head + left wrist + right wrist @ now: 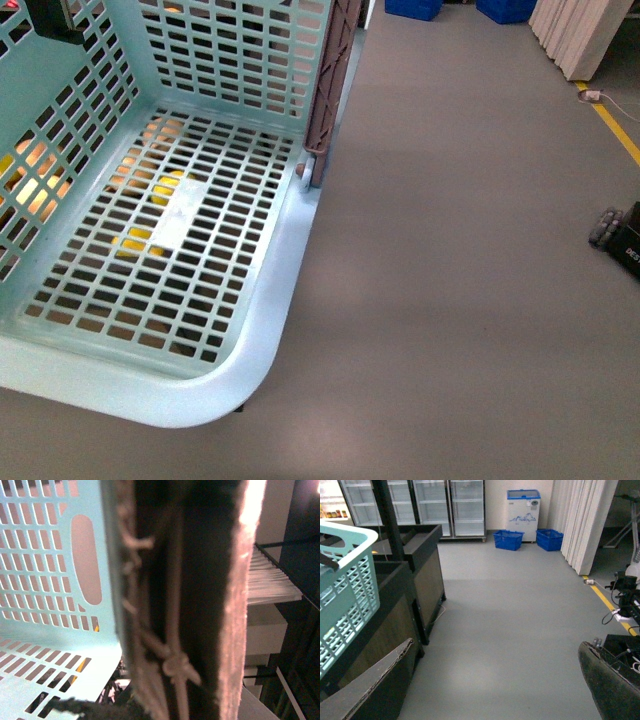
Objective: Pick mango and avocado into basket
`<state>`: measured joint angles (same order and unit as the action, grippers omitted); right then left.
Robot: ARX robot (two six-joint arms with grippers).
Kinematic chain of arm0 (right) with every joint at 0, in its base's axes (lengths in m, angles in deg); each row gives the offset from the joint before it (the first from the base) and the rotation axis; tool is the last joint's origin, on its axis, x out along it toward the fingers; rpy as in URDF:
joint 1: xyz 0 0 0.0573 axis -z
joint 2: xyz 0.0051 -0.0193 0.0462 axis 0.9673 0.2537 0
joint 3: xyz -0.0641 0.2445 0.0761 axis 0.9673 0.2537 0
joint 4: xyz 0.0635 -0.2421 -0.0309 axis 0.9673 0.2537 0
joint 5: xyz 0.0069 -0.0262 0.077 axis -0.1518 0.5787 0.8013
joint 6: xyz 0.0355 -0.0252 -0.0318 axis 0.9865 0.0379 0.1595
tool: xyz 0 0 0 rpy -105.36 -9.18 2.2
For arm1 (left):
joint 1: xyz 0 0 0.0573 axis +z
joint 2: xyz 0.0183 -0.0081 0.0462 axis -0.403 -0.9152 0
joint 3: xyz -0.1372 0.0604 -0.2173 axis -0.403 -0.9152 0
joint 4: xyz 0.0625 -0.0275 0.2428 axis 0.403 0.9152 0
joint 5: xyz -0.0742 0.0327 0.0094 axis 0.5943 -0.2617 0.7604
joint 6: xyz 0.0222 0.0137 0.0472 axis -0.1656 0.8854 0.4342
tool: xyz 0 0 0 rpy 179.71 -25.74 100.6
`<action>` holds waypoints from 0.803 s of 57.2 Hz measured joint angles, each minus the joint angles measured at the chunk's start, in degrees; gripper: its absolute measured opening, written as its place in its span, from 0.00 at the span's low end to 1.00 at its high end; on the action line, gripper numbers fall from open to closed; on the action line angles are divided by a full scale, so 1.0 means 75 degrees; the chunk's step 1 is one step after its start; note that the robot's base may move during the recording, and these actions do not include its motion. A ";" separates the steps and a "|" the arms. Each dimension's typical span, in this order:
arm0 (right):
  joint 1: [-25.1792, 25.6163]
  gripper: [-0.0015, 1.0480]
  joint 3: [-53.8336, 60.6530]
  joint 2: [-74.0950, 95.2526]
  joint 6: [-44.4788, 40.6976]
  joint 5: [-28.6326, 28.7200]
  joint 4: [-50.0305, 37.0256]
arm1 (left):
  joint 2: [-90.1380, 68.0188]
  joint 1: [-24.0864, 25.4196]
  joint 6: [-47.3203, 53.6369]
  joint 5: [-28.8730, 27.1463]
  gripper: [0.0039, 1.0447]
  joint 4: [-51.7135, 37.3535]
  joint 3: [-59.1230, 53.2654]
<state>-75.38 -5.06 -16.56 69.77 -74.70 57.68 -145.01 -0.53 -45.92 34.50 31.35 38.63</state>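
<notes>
The basket [270, 330] sits right under the front camera, its brown handle [330, 80] upright on the side next to the grey floor [470, 250]. Yellow patches [165, 185] show beneath the basket through its slotted bottom — which fruit, I cannot tell. The left tool [102, 710] is close against the handle and its white ties [175, 666]; only a dark fuzzy edge shows, so I cannot tell its grip. The right tool [496, 647] hangs apart from the basket — fingers spread, nothing between.
</notes>
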 joint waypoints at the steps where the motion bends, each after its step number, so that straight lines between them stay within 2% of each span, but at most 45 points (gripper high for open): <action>1: 0.0000 0.92 0.0000 0.0000 0.0003 0.0000 0.0000 | 0.0000 0.0006 0.0003 -0.0006 0.13 0.0000 0.0000; 46: 0.0000 0.92 0.0000 -0.0006 0.0003 0.0017 -0.0003 | 0.0003 0.0052 0.0026 -0.0017 0.13 0.0003 0.0000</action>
<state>-75.38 -5.06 -16.60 69.79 -74.57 57.65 -144.99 -0.13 -45.73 34.37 31.37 38.63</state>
